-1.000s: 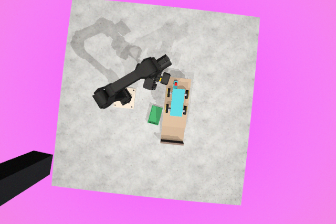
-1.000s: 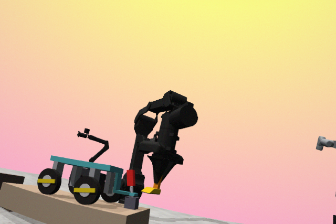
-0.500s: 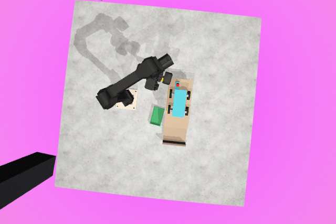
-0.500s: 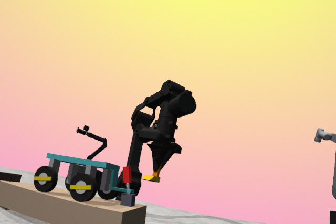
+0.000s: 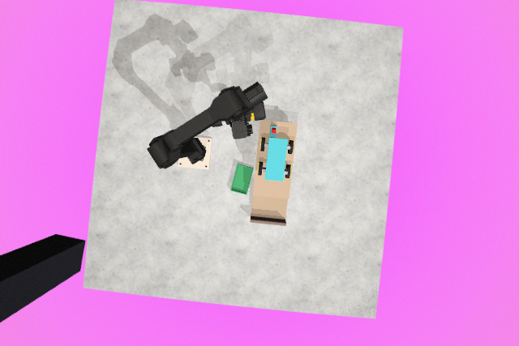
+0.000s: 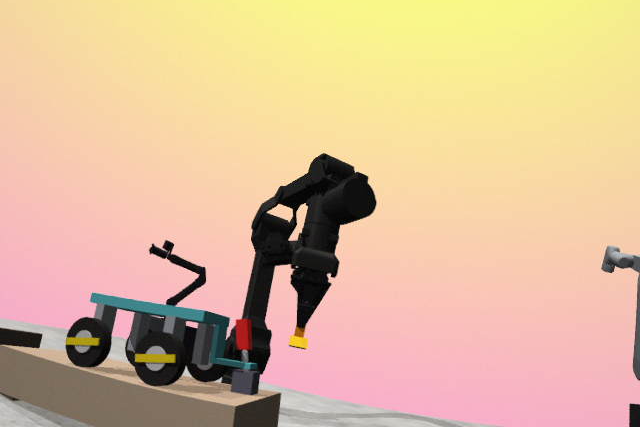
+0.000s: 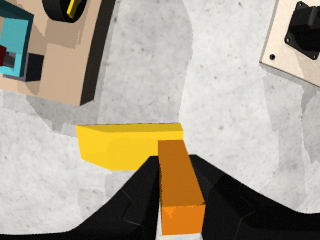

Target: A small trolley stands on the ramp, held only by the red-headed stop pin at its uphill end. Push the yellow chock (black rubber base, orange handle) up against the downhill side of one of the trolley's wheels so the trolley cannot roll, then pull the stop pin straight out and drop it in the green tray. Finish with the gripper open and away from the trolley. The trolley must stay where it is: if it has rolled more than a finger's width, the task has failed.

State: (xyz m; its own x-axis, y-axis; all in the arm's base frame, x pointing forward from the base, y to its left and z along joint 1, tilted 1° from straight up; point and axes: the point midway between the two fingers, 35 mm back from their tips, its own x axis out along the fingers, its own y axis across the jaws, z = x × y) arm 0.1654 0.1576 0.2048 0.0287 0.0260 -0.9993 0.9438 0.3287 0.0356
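Observation:
The trolley (image 5: 276, 160) (image 6: 155, 307) has a teal deck and black wheels and stands on the wooden ramp (image 5: 270, 202) (image 6: 129, 401). The red-headed stop pin (image 5: 273, 130) (image 6: 244, 334) stands in its block at the ramp's uphill end. My gripper (image 6: 301, 327) (image 7: 172, 163) is shut on the orange handle of the yellow chock (image 6: 297, 342) (image 7: 125, 147) (image 5: 252, 116). The chock hangs in the air beside the uphill end of the ramp, on the robot base's side. Its black rubber base cannot be made out. The green tray (image 5: 242, 178) lies beside the ramp and looks empty.
The robot's base plate (image 5: 208, 153) (image 7: 272, 45) lies left of the tray in the top view. A dark stop bar (image 5: 268, 220) crosses the ramp's downhill end. The trolley and pin stand between the gripper and the lower ramp.

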